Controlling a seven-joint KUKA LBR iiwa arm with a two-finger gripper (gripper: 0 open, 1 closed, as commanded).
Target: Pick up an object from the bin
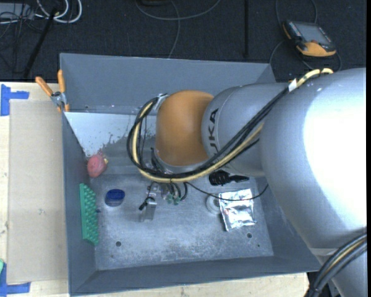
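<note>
- Nearest the lens, the bulky grey metal arm [309, 166] crosses the right rim of the grey metal bin [173, 73]. It comes in high, so its bulk stays above the walls while only the wrist dips inside.
- Its rounded orange wrist cover [182, 129], with yellow and black cables looped round it, hangs over the middle of the bin and points the tool straight down at the floor.
- Below it the gripper [148, 206] sits low over bare floor, left of the bin's centre. It seems to be touching nothing, and I cannot tell whether it is spread or closed. Nothing shows in its grasp.
- Closest to it is a blue round plastic cap [115, 197], just beside it on the side of the left wall. It lies flat and apart from everything else, so I judge it the likeliest pick, though that is not certain.
- A crumpled silver foil packet [237, 209] lies flat on the other side, toward the right wall and partly under the arm. Thin and flat, it would probably be hard to pinch.
- A pink rounded lump [97, 164] rests near the back left corner, where the sloping wall meets the floor.
- A green studded plastic strip [89, 213] lies along the foot of the left wall, which leaves little room for a grip.
- No object is lifted yet, so the pick is not yet made.
</note>
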